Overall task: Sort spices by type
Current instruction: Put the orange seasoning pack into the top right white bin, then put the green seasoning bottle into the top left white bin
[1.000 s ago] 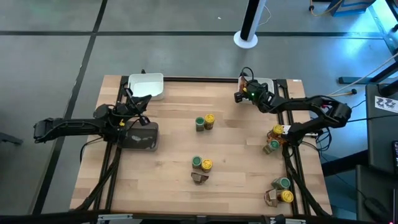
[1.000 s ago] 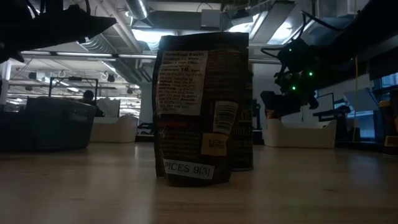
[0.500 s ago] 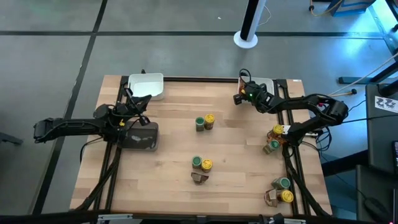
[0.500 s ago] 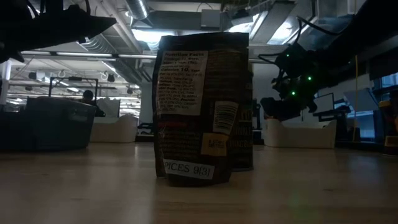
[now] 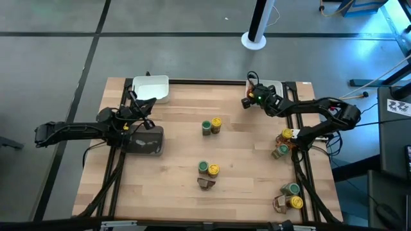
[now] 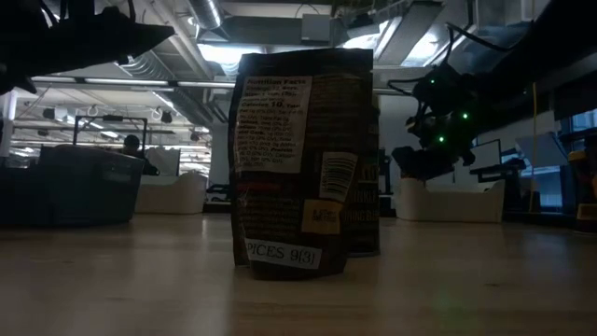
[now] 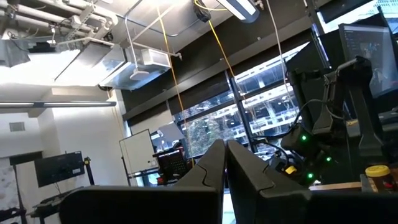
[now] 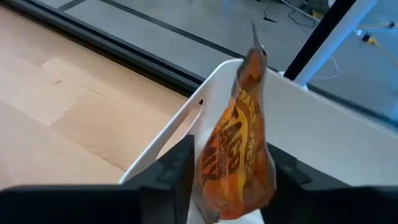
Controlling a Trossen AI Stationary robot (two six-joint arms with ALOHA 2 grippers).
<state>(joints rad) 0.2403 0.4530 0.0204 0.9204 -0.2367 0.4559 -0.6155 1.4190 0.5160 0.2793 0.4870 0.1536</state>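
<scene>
Right gripper [image 8: 233,180] shifted slightly over white tray [image 8: 323,134], pinching orange packet [image 8: 239,149], wooden table [image 5: 186,154]

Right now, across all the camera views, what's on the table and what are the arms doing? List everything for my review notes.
Green-lidded jars: four, green lids; two mid-table, two along the right edge.
Yellow-lidded jars: four, yellow lids; each beside a green-lidded one.
Packets: four seen, brown-orange; three by jar pairs, one at the right gripper over the far-right tray.
White trays: two, white; far-left and far-right corners.
Dark tray: one, dark; left side.
Table: one, light wood.
Left gripper: shut, empty, near the dark tray.
Right gripper: at the far-right white tray.
</scene>
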